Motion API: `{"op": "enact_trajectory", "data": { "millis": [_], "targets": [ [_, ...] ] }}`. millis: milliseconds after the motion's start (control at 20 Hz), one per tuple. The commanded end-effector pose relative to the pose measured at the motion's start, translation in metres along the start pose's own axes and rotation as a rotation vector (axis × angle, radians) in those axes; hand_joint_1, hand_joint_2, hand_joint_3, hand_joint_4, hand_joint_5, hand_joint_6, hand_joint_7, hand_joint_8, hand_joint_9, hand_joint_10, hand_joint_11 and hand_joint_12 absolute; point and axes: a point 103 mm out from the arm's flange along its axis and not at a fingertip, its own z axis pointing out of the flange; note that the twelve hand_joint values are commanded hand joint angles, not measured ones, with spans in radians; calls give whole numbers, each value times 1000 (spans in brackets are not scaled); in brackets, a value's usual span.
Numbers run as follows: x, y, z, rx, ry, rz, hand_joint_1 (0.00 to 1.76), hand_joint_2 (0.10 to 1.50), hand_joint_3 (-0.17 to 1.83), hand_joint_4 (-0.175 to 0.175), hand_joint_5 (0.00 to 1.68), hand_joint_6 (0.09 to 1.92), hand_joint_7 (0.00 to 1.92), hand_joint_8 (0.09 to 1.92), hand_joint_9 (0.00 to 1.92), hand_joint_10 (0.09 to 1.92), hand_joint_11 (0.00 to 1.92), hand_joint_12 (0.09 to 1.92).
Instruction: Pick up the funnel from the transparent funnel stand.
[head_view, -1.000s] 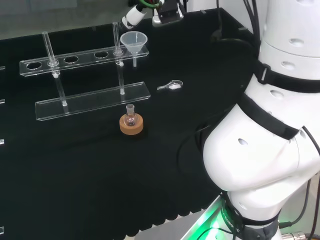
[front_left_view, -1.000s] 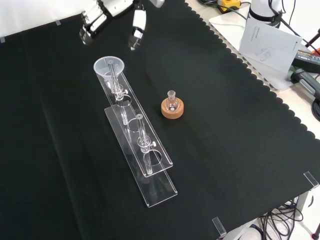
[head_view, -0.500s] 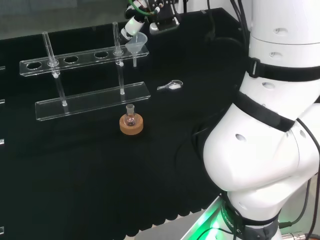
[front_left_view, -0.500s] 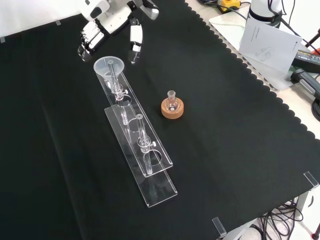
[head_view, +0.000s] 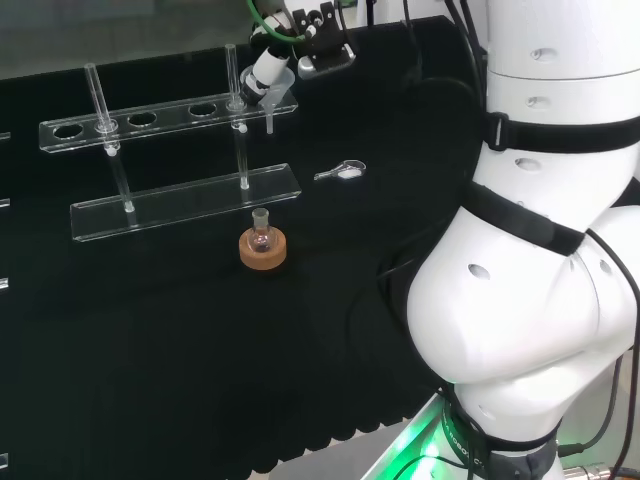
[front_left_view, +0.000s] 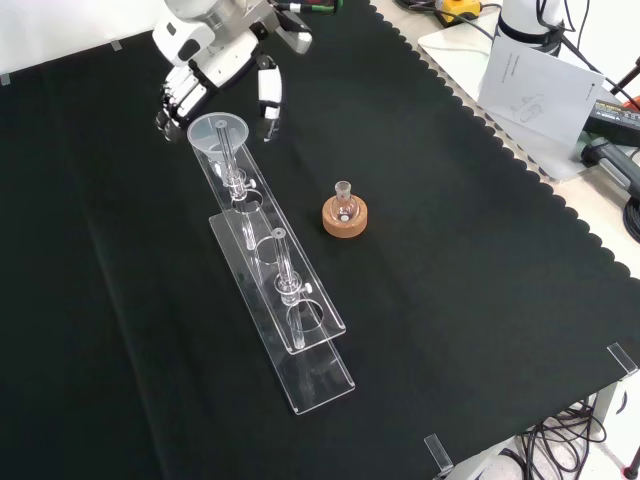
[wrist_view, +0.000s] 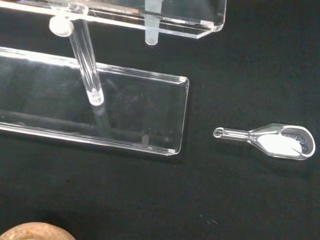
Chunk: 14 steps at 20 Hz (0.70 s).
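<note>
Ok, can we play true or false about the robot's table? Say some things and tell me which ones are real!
1. The funnel still sits in the clear stand. True.
2. The hand has lifted the funnel high up. False: it is only closing in around the funnel's rim.
3. A little flask stands in a cork ring. True.
4. The small glass scoop is empty. False: white powder lies in it.
</note>
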Motion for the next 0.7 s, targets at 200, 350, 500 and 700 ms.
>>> {"op": "enact_trajectory", "data": {
  "millis": [200,350,500,700],
  "targets": [
    [0,13,8,10,-17,15,606,737,193,1,11,87,0,250,50,847,188,1523],
    [-1,16,10,11,-16,19,622,741,196,0,12,87,0,268,57,846,203,1516],
    [-1,18,10,13,-27,28,659,754,210,-1,15,87,0,308,90,840,226,1500],
    [-4,20,11,11,-39,34,707,752,260,-8,33,87,0,464,179,794,255,1479]
  ]
}}
